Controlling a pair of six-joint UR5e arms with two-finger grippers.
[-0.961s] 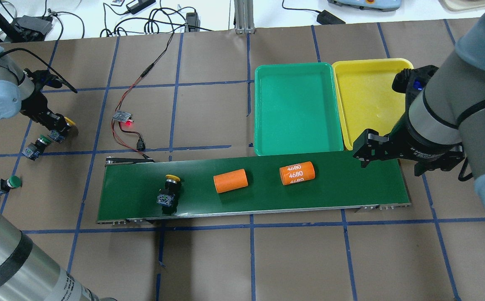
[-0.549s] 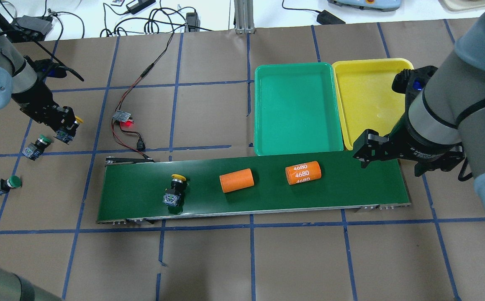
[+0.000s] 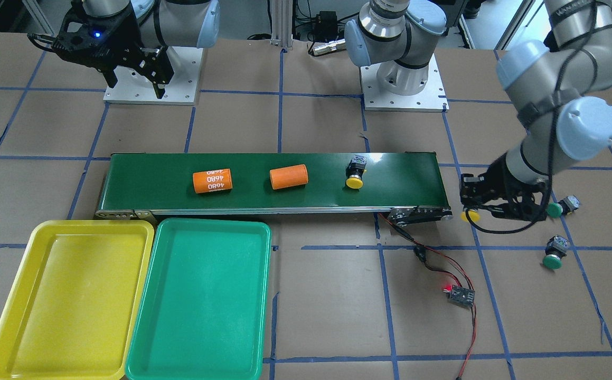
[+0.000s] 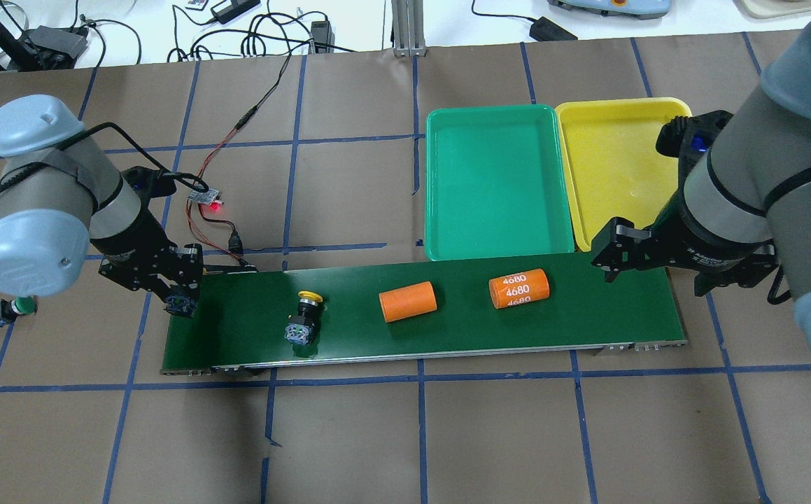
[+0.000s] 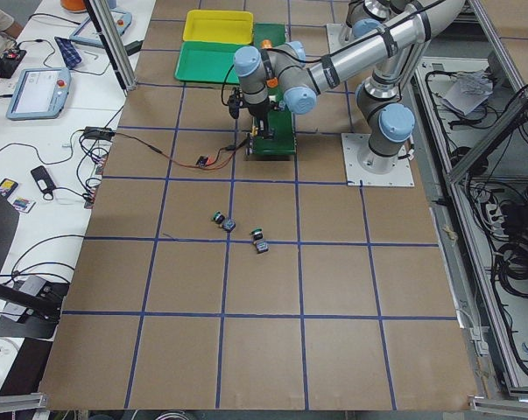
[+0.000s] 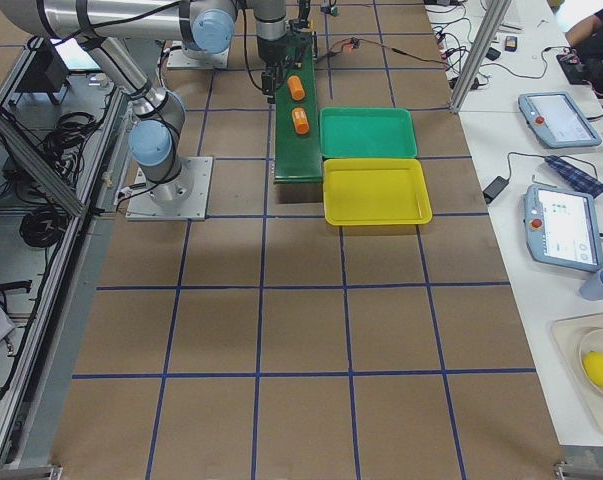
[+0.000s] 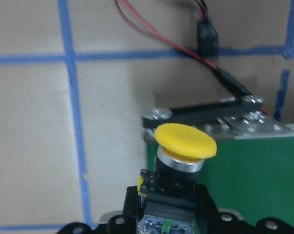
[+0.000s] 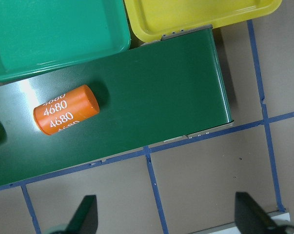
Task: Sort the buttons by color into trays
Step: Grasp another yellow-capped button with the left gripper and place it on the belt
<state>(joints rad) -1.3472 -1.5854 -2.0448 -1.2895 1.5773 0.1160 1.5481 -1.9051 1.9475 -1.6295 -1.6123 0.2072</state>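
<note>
The left pincer (image 4: 180, 297) is clamped on the square body of a yellow button (image 7: 185, 144), cap pointing forward. It hangs right at the end of the conveyor belt (image 4: 587, 315) nearest the bench's left end. A second yellow button (image 4: 305, 318) lies on the belt, followed by two orange cylinders (image 4: 407, 302) towards the right end. Two green buttons (image 3: 554, 255) sit on the bench near its left end. The green tray (image 4: 492, 182) and yellow tray (image 4: 615, 168) lie side by side, both empty, between the belt and the operators' edge, towards the right end. The right pincer (image 4: 653, 276) hangs above the belt's right end, jaws wide apart.

Risks, as judgements: released this close to the belt's lip, the button could land on the metal end bracket (image 7: 205, 114) and topple off. Its domed cap may let it roll. The red wire (image 7: 186, 48) nearby could snag. The cylinders would likely reach the right pincer first and be mistaken for buttons.
</note>
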